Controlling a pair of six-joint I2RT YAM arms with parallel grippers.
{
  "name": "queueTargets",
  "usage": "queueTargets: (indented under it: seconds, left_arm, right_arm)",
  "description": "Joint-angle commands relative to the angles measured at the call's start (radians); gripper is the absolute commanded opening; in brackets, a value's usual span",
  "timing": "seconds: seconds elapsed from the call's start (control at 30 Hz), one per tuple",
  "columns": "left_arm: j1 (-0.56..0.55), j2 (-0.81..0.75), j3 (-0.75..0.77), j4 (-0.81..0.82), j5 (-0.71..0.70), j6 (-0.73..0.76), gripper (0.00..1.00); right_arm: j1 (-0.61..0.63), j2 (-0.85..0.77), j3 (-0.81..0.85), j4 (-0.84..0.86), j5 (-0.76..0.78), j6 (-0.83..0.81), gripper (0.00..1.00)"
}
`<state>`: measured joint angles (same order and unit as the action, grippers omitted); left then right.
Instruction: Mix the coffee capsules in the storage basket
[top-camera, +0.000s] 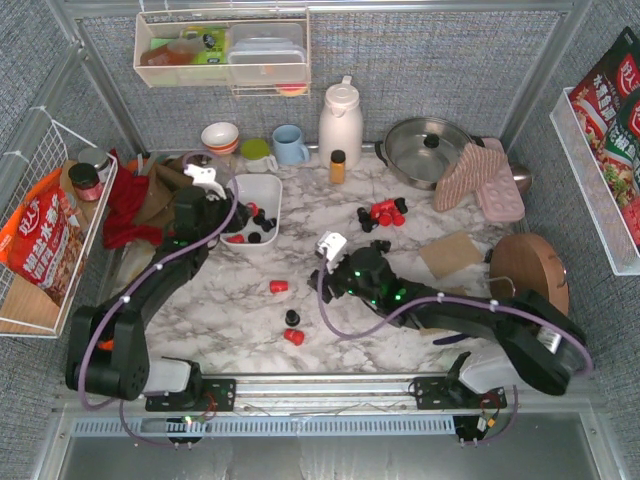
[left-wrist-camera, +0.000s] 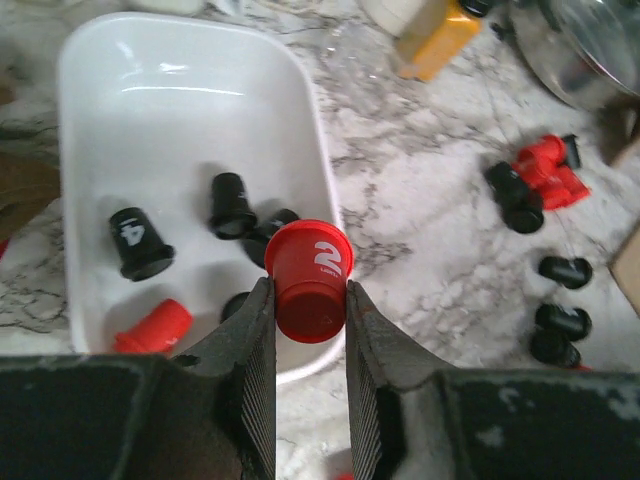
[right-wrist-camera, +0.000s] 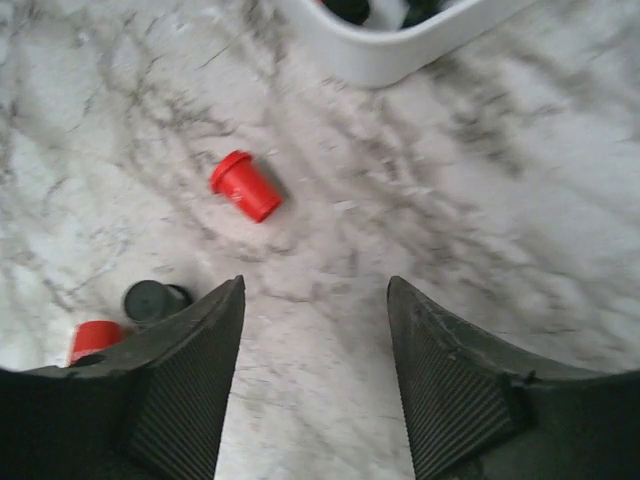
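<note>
The white storage basket (top-camera: 268, 192) stands left of centre and holds several black and red capsules. My left gripper (top-camera: 232, 232) is shut on a red capsule (left-wrist-camera: 310, 275) and holds it over the basket's middle. Inside lie black capsules (left-wrist-camera: 138, 240) and a red one (left-wrist-camera: 155, 328). My right gripper (top-camera: 322, 272) is open and empty, low over the marble (right-wrist-camera: 315, 285). A red capsule (right-wrist-camera: 246, 187) lies ahead of it. A black capsule (right-wrist-camera: 152, 300) and another red one (right-wrist-camera: 95, 338) lie to its left. A red and black cluster (top-camera: 385, 213) lies mid-table.
An amber bottle (top-camera: 338, 166), a white jug (top-camera: 340, 122), a blue mug (top-camera: 290, 145) and a steel pot (top-camera: 428, 150) line the back. A pink mitt (top-camera: 470, 175), a cardboard square (top-camera: 452, 253) and a wooden board (top-camera: 528, 270) lie right. A wire rack (top-camera: 40, 230) stands left.
</note>
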<state>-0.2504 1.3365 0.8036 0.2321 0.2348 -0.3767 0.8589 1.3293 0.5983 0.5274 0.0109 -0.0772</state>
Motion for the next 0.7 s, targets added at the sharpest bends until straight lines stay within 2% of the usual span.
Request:
queueTargets:
  seconds: [0.0,0.1,0.23,0.3,0.5,0.67]
  left_arm:
    - [0.059,0.065,0.019,0.057,0.015,-0.033,0.25]
    - [0.078,0.111,0.036,0.032,0.024,-0.034,0.30]
    - [0.085,0.122,0.049,-0.015,-0.031,-0.023,0.53]
    - [0.085,0.107,0.050,-0.024,-0.058,-0.014,0.62]
    - [0.084,0.059,0.039,-0.024,-0.089,-0.011,0.77]
    - [0.085,0.020,0.033,-0.022,-0.095,-0.022,0.84]
  right_arm:
    - [0.021,0.130,0.104,-0.120,-0.136,0.205,0.60]
    - [0.062,0.205,0.187,-0.203,-0.173,0.217,0.59]
    - [0.116,0.281,0.260,-0.288,-0.174,0.212,0.59]
    - [0.135,0.308,0.283,-0.310,-0.171,0.208,0.59]
    - [0.175,0.368,0.362,-0.453,-0.098,0.159,0.59]
    - [0.192,0.392,0.378,-0.508,-0.049,0.139,0.59]
